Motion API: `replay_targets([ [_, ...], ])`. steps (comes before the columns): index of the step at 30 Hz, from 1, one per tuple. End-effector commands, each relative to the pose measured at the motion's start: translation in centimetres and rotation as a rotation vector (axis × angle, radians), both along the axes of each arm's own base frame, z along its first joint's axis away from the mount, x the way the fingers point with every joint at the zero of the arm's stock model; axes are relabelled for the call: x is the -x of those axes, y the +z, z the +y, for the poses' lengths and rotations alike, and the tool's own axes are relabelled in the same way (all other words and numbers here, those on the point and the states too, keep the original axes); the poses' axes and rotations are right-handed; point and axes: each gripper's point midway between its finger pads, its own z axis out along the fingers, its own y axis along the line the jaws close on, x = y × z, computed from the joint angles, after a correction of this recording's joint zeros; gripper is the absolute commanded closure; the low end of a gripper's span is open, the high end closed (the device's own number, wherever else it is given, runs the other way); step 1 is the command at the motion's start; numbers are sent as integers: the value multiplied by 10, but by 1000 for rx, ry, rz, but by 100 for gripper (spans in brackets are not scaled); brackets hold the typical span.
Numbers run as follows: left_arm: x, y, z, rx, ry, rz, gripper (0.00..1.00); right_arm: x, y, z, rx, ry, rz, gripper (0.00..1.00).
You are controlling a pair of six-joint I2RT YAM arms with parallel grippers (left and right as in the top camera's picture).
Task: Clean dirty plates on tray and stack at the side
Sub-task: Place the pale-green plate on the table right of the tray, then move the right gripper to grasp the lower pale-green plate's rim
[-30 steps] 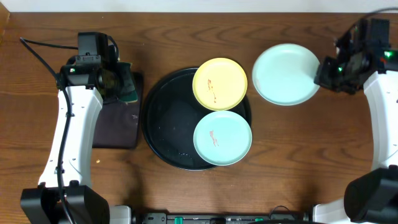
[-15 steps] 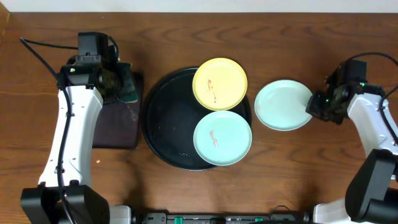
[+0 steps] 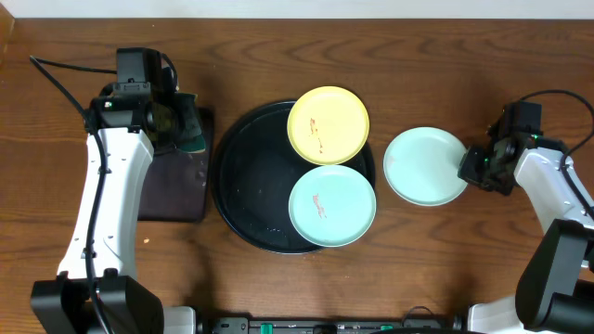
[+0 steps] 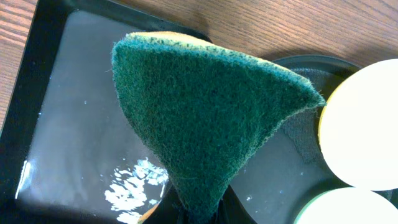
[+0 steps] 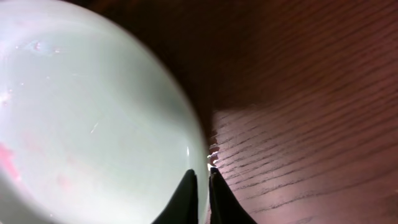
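A round black tray (image 3: 243,176) holds a pale yellow plate (image 3: 328,124) at its far right rim and a mint-green plate (image 3: 331,205) at its near right, both with reddish smears. A second mint-green plate (image 3: 425,166) is on the table right of the tray. My right gripper (image 3: 473,166) is shut on that plate's right rim; in the right wrist view the fingertips (image 5: 203,180) pinch the plate (image 5: 87,118) low over the wood. My left gripper (image 3: 172,125) is shut on a green sponge (image 4: 205,118), held over a rectangular black tray (image 3: 174,176).
The rectangular black tray (image 4: 68,137) has wet specks on it and lies left of the round tray (image 4: 298,149). Brown wood table (image 3: 445,269) surrounds everything. A black cable (image 3: 56,79) runs at the far left.
My right gripper has brought the mint-green plate down and toward the front, from the far right to the table beside the round tray. The left arm has not moved.
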Motion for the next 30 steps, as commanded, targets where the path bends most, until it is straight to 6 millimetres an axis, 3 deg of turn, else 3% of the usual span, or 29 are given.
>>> replay_targets([
  [1, -1, -2, 3, -8, 10, 4, 92, 3, 2, -3, 10, -13, 0, 91],
  [7, -1, -2, 3, -8, 10, 4, 93, 6, 6, 0, -1, -1, 12, 88],
  [11, -1, -2, 3, -8, 9, 4, 93, 0, 25, 13, -57, 75, -34, 85],
  [16, -1, -2, 3, -8, 9, 4, 93, -8, 65, 50, -194, 217, -144, 80],
  [20, -2, -3, 3, -8, 9, 7, 92, -1, 82, 82, -265, 294, -169, 80],
  [23, -2, -3, 3, -8, 10, 9, 93, 9, 80, 106, -277, 360, -131, 80],
  [30, -2, -3, 3, -8, 10, 9, 93, 33, 57, 159, -247, 470, -3, 79],
])
